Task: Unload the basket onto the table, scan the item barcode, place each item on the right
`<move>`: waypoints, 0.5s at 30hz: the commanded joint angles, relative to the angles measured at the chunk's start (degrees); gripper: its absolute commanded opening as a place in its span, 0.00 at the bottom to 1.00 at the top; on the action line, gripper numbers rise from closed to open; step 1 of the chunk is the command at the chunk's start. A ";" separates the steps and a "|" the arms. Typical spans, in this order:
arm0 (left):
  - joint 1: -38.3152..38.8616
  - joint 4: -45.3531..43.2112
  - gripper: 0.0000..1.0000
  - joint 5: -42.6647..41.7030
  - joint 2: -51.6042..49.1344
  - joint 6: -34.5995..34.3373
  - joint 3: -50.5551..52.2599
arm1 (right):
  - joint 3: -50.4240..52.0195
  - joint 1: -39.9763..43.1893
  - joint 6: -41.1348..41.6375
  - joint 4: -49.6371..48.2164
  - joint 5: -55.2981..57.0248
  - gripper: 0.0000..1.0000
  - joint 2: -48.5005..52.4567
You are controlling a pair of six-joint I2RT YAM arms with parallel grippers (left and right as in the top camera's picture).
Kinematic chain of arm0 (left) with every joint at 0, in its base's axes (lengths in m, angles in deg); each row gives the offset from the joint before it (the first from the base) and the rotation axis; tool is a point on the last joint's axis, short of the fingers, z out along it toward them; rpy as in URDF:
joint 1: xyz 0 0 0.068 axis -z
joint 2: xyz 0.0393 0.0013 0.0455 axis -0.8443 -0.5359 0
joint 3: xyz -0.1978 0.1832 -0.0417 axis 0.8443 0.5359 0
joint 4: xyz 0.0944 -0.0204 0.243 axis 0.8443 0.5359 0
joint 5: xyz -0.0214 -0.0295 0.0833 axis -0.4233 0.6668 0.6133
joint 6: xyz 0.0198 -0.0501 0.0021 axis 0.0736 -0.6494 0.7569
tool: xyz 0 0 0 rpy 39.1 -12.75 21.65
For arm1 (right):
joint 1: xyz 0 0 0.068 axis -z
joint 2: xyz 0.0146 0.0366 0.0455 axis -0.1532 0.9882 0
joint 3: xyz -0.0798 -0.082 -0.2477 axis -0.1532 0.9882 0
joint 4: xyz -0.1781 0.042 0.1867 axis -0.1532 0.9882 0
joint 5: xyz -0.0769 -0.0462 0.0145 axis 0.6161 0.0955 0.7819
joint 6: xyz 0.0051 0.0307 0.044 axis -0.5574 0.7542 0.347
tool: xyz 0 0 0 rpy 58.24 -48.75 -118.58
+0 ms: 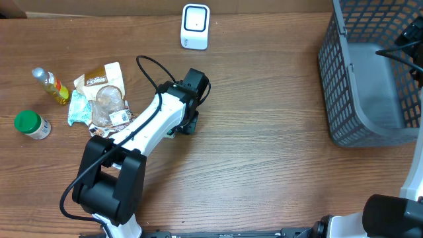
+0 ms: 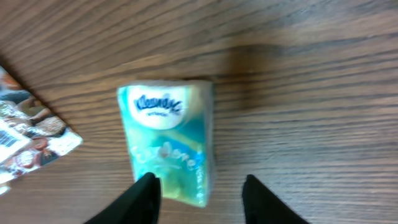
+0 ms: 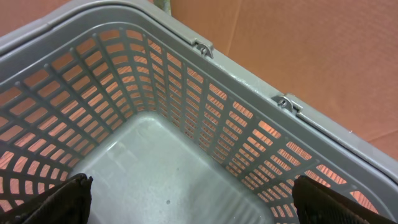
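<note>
Left hand covers tissue pack's corner.

Tissue pack — teal and pale green, white oval with blue lettering.
Table — brown, wood-grained.
Packet, left of the tissue pack: white, printed brown and red.
Basket: grey lattice.
Scanner: white, grey face.
Jar: green lid.
Bottle: yellow contents, red band.
</note>
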State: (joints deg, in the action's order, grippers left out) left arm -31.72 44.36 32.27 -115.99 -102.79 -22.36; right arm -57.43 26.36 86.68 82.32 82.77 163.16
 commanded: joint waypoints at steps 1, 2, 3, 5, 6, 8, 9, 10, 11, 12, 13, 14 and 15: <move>-0.07 -2.25 0.41 -2.16 -0.35 -2.19 2.16 | -0.31 0.00 -0.24 -0.28 0.81 1.00 -0.07; 0.00 -3.15 0.41 -2.14 -0.35 -2.19 2.56 | -0.31 0.00 -0.24 -0.28 0.81 1.00 -0.07; -0.02 -4.02 0.39 -1.95 -0.35 -2.19 2.99 | -0.31 0.00 -0.24 -0.28 0.81 1.00 -0.07; -0.02 -5.33 0.36 -1.57 -0.35 -2.21 3.76 | -0.31 0.00 -0.24 -0.28 0.81 1.00 -0.07; -0.02 -5.99 0.35 -1.55 -0.35 -2.32 4.15 | -0.31 0.00 -0.24 -0.28 0.81 1.00 -0.07; -0.02 -6.88 0.33 -1.25 -0.35 -3.61 4.61 | -0.31 0.00 -0.24 -0.28 0.81 1.00 -0.07; -0.02 -7.10 0.33 -0.52 -0.44 -4.42 4.63 | -0.31 0.00 -0.24 -0.28 0.81 1.00 -0.07; -0.02 -7.21 0.32 0.76 -0.46 -5.27 4.63 | -0.31 0.00 -0.24 -0.28 0.81 1.00 -0.07; -0.02 -7.21 0.31 2.01 -0.46 -5.79 4.63 | -0.31 0.00 -0.24 -0.28 0.81 1.00 -0.07; -0.02 -7.19 0.30 3.41 -0.46 -6.49 4.63 | -0.31 0.00 -0.22 -0.28 0.81 1.00 -0.07; -0.02 -7.21 0.29 4.22 -0.46 -6.56 4.63 | -0.31 0.00 -0.24 -0.28 0.81 1.00 -0.07; -0.02 -7.28 0.30 4.70 -0.46 -6.49 4.63 | -0.31 0.00 -0.24 -0.28 0.81 1.00 -0.07; -0.02 -7.34 0.31 4.83 -0.48 -6.49 4.63 | -0.31 0.00 -0.24 -0.28 0.81 1.00 -0.07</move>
State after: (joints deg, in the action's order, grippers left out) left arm -31.72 37.24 33.85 -115.99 -107.16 -18.28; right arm -57.43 26.36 86.66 82.32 82.79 163.16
